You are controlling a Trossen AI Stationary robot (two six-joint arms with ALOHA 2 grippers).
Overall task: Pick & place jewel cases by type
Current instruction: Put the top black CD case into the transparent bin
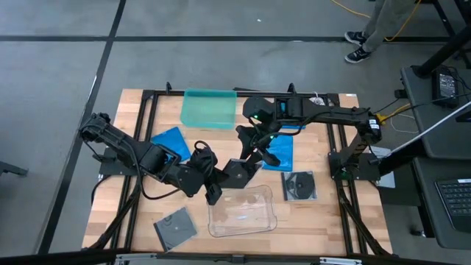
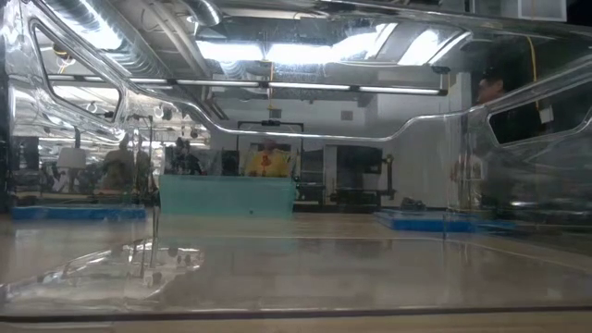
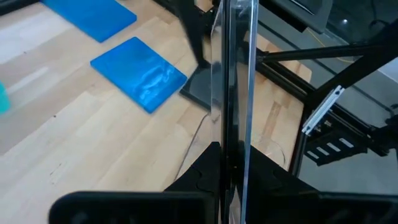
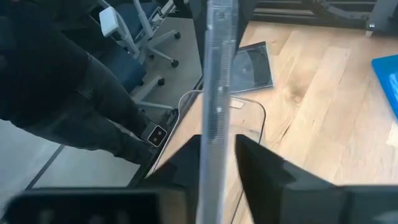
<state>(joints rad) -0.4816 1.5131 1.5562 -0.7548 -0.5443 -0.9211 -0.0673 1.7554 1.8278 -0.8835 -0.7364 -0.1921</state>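
A dark jewel case with a clear cover [image 1: 239,171] hangs above the table's middle, over the clear tray's far rim. My left gripper [image 1: 224,177] is shut on it from the left. My right gripper [image 1: 254,152] reaches in from the far right. Its open fingers stand on either side of the case's edge [image 4: 214,124], with a narrow gap at one finger [image 4: 261,165]. Three blue jewel cases [image 1: 171,140] [image 1: 281,151] and two dark ones [image 1: 299,185] [image 1: 175,227] lie flat on the table. My left gripper pinches the dark case between its two fingers at one edge [image 3: 231,158]. It comes from the table's left, slanting down. The case stands on edge, running away from the fingers, lifted clear of the table.
A teal tray [image 1: 210,108] stands at the far middle. A clear rounded tray [image 1: 243,211] sits near the front edge, right below the held case. A black frame [image 1: 147,96] borders the table. A person's legs [image 1: 360,40] show beyond the far right.
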